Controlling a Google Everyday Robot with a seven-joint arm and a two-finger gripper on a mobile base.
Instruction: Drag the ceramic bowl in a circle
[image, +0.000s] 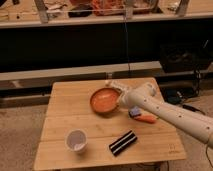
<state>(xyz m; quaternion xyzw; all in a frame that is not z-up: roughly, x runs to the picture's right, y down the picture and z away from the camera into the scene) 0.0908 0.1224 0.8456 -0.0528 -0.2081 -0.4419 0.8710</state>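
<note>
The ceramic bowl (104, 101), round, shallow and orange-red, sits on the wooden table (65, 107) a little right of its middle, toward the back. My white arm reaches in from the lower right. My gripper (118, 93) is at the bowl's right rear rim and is shut on that rim. The wrist covers part of the bowl's right edge.
A small white cup (76, 140) stands near the front left. A black-and-white striped packet (123, 142) lies front centre. An orange item (146, 119) with a bluish piece (133, 113) lies under my forearm. A dark counter runs behind the table, and a black bin (185, 57) is at the right.
</note>
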